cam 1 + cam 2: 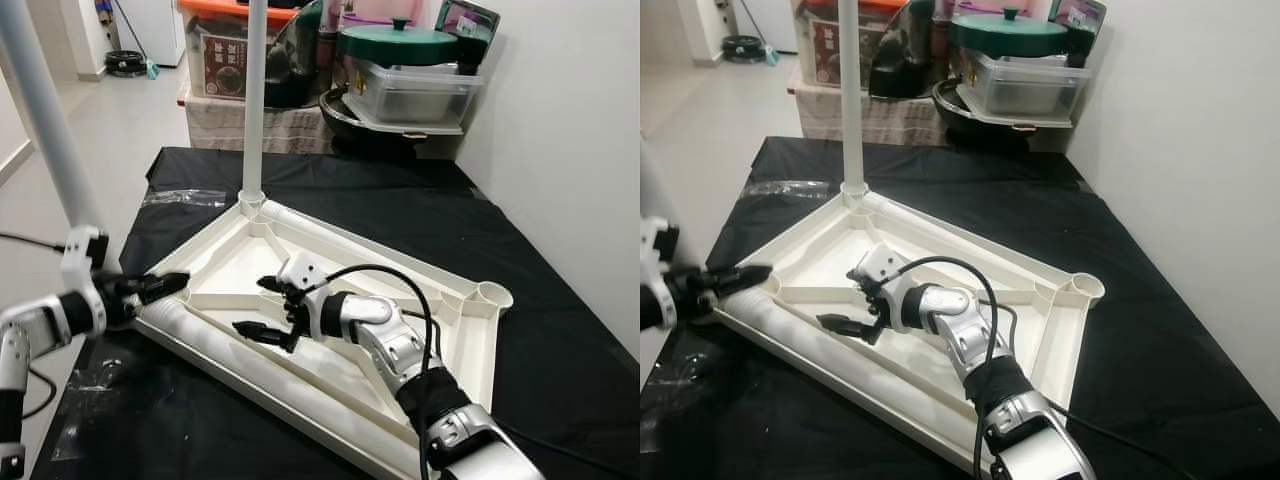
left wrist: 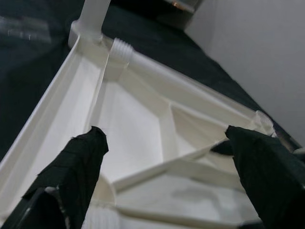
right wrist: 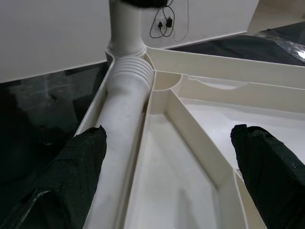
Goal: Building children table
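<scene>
While the white tabletop (image 1: 330, 300) lies underside up, one leg (image 1: 254, 100) upright at its far corner, right hand (image 1: 265, 308) hovers open above it, left hand (image 1: 165, 287) open at its left corner

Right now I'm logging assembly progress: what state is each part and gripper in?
Tabletop: upside down on the black cloth, ribs facing up.
Far leg: upright, seated in its corner socket.
Near-left leg: standing in its corner.
Loose leg: lying along the near edge.
Right corner socket: empty.
Left gripper: open.
Right gripper: open, above the ribs.
</scene>
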